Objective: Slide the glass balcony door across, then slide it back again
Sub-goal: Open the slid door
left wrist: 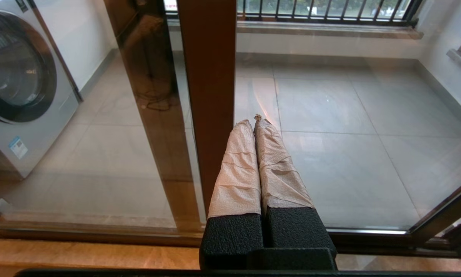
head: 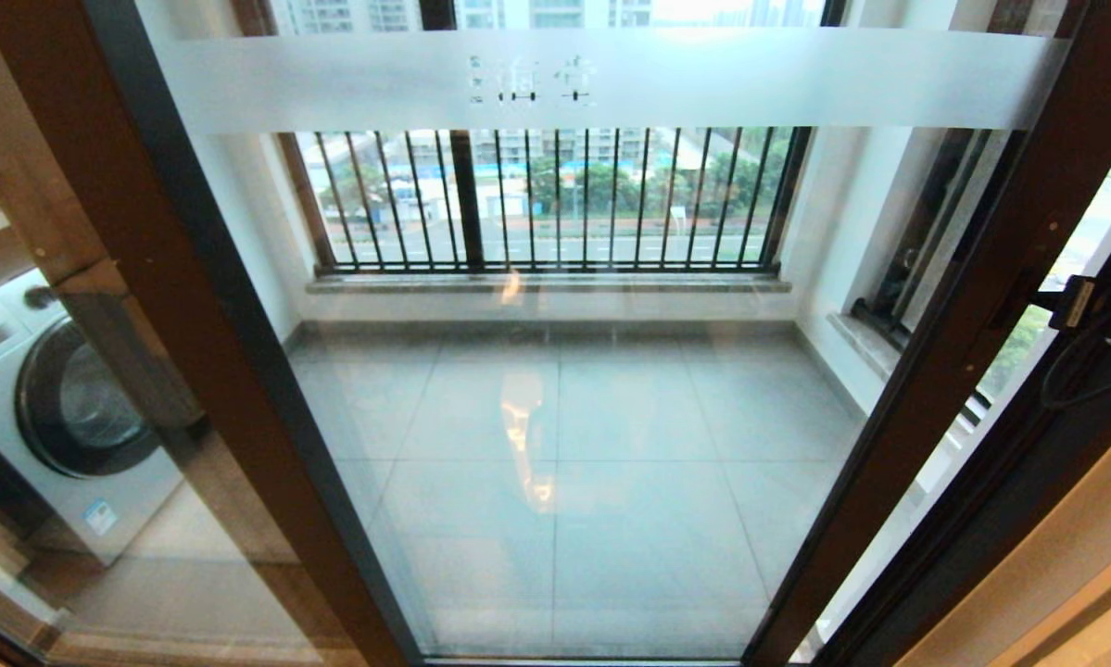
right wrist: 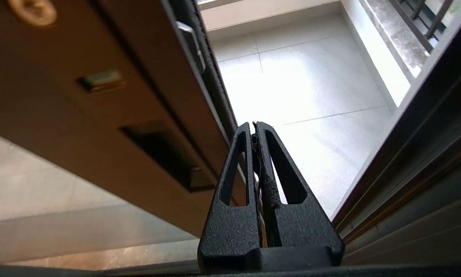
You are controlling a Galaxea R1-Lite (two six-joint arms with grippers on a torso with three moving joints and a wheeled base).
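The glass balcony door [head: 555, 389] fills most of the head view, its frosted band [head: 611, 79] running across at twelve o'clock and its dark brown stiles slanting down at roughly eight and four o'clock. On the right side a gap shows between the door's right stile [head: 972, 306] and the fixed outer frame [head: 1055, 482], so the door appears part-way open, or not yet fully home.

The right pincer [right wrist: 255, 125] has its fingers pressed together and pinching nothing. It points into that gap, close beside the edge of the stile, where a recessed lock plate [right wrist: 165, 157] sits in the brown face. Whether the fingertips touch the edge cannot be told. In the head view the pincer, cabling and part of the arm show, at three o'clock.

The left pincer [left wrist: 255, 119], its fingers wrapped in pale tape and likewise pressed together on nothing, hangs just before the glass near the left stile [left wrist: 207, 96].

The risks here are judgements. Neither pincer grips anything, so the push depends on side contact alone; a closed fingertip could skid off the narrow stile edge and scrape the glass or the dark seal [right wrist: 211, 77]. If the door travels toward the frame while the right pincer sits in the gap, the fingers could be trapped. A push off the sliding line may jam the door in its track. The washing machine [head: 73, 408] at nine o'clock lies behind glass, out of harm.
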